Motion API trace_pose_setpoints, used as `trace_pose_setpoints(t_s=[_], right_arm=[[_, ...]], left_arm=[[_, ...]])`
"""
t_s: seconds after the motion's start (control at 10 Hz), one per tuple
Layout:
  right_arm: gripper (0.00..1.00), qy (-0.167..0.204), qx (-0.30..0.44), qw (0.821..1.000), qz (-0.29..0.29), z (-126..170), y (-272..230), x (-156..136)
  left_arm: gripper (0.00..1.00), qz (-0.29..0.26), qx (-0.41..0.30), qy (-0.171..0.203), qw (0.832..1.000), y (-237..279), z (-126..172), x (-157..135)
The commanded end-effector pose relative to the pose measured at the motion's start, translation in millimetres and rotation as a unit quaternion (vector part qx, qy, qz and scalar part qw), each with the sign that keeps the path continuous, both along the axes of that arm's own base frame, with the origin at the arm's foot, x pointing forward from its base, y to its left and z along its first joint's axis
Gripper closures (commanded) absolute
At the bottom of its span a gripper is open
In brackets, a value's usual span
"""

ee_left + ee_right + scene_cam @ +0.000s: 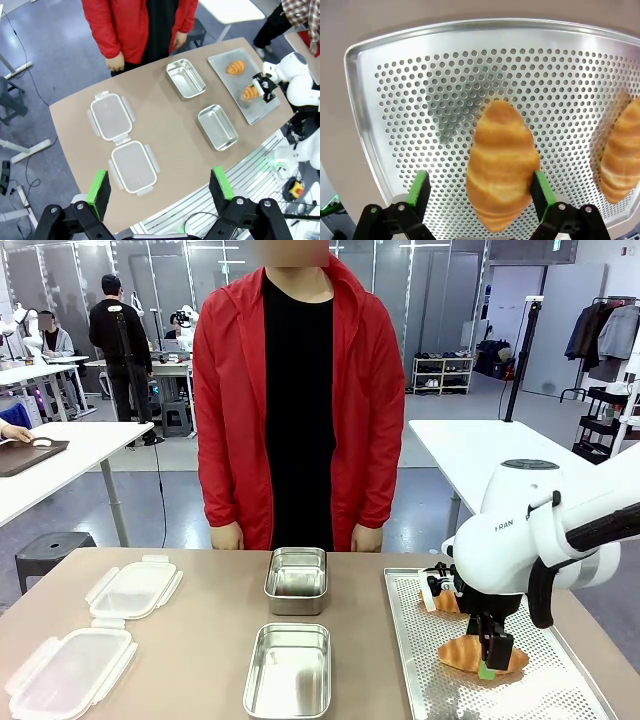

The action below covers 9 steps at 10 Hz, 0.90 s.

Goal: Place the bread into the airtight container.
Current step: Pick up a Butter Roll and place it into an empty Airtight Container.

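Observation:
Two croissants lie on a perforated metal tray (560,680) at the right. My right gripper (480,192) is down over the nearer croissant (501,162), open, with a green pad on each side; one pad (540,192) touches the bread and the other stands clear of it. The front view shows this gripper (490,652) low on that croissant (460,653). The second croissant (447,602) lies farther back. Two open steel containers (296,580) (288,670) sit mid-table. My left gripper (160,187) hangs open high above the table.
Two clear plastic lids (135,588) (68,672) lie at the table's left. A person in a red jacket (300,390) stands at the far edge with hands (228,536) hanging by the table. Bare tabletop lies between the containers and the tray.

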State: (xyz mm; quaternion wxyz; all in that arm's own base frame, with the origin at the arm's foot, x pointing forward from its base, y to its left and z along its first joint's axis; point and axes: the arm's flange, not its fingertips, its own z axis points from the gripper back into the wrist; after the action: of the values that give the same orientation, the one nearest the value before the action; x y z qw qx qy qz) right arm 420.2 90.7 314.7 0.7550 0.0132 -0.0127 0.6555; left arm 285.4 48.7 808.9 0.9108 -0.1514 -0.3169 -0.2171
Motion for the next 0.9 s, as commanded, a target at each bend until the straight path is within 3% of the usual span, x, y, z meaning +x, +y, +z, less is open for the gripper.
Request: trace_pose_setpoints(t_s=[0.0, 0.1, 0.2, 0.3, 0.4, 0.5, 0.6, 0.8], right_arm=[[0.04, -0.003, 0.01, 1.0, 0.012, -15.3, -6.4, 8.1], [0.19, -0.003, 0.014, 1.0, 0.012, -19.2, -7.6, 7.9], [0.24, -0.003, 0.014, 1.0, 0.011, -20.4, -8.4, 6.9], [0.39, -0.004, 0.014, 1.0, 0.01, -19.3, -8.7, 6.0], [0.44, -0.006, 0.014, 1.0, 0.008, -15.8, -8.7, 4.9], [0.59, -0.007, 0.01, 1.0, 0.009, -12.4, -7.7, 3.6], [0.64, -0.006, 0.007, 1.0, 0.01, -9.6, -5.3, 1.8], [0.64, -0.009, 0.01, 1.0, 0.005, 11.8, 0.8, -1.4]], left_arm=[[0.0, -0.006, 0.007, -0.002, 1.0, -0.3, 0.7, -1.6], [0.0, -0.006, 0.007, -0.002, 1.0, -0.3, 0.7, -1.6], [0.0, -0.006, 0.007, -0.002, 1.0, -0.3, 0.7, -1.6], [0.0, -0.006, 0.007, -0.002, 1.0, -0.3, 0.7, -1.6], [0.0, -0.006, 0.007, -0.002, 1.0, -0.3, 0.7, -1.6], [0.0, -0.006, 0.007, -0.002, 1.0, -0.3, 0.7, -1.6], [0.0, -0.006, 0.007, -0.002, 1.0, -0.3, 0.7, -1.6], [0.0, -0.006, 0.007, -0.002, 1.0, -0.3, 0.7, -1.6]])
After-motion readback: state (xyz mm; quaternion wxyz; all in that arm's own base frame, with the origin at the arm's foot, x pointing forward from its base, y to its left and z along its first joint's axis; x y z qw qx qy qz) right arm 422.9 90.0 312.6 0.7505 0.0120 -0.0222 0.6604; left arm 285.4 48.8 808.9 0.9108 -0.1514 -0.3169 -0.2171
